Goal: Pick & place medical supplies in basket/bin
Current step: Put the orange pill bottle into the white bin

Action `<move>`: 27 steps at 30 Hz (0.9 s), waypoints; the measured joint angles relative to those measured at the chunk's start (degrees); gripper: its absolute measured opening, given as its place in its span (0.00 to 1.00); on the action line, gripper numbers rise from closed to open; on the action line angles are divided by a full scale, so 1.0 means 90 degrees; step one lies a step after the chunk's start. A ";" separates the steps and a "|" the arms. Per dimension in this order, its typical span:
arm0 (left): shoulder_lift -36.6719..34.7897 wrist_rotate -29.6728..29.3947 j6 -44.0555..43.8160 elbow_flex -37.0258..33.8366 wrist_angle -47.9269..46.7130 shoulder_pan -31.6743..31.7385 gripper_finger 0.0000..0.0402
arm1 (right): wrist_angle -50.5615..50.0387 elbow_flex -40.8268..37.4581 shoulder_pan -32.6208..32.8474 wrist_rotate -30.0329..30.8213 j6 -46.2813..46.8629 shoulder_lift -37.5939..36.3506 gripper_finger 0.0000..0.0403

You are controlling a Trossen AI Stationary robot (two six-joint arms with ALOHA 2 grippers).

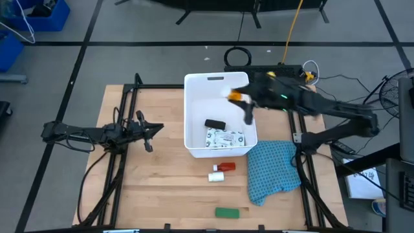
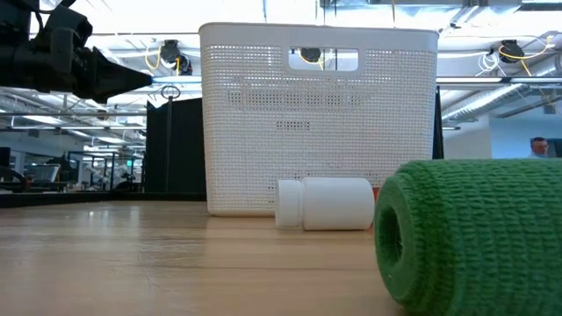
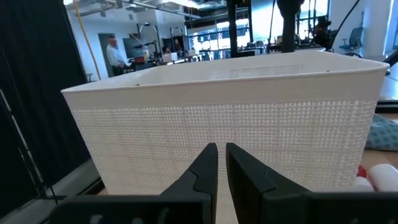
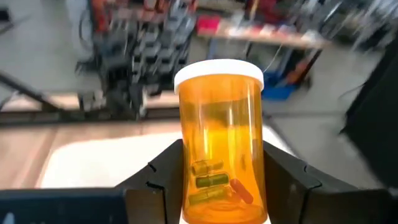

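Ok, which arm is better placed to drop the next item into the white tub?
The right. Its gripper already holds the orange pill bottle over the white tub; the left gripper waits empty beside it.

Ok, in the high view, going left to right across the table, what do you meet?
Left gripper → white bin → orange pill bottle held in the right gripper over the bin's right side → blue patterned cloth.
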 joint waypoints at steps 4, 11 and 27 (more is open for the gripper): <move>0.0002 -0.0039 0.0123 0.0000 -0.0032 0.0001 0.09 | -0.0183 0.0286 -0.0711 -0.1067 -0.0278 0.0824 0.38; 0.0002 -0.0039 0.0161 0.0000 -0.0037 0.0001 0.09 | -0.0224 0.0329 -0.1617 -0.1358 -0.0553 0.2019 0.38; 0.0002 -0.0041 0.0162 0.0000 -0.0226 -0.0002 0.09 | -0.0417 0.0329 -0.1959 -0.1657 -0.1045 0.4201 0.39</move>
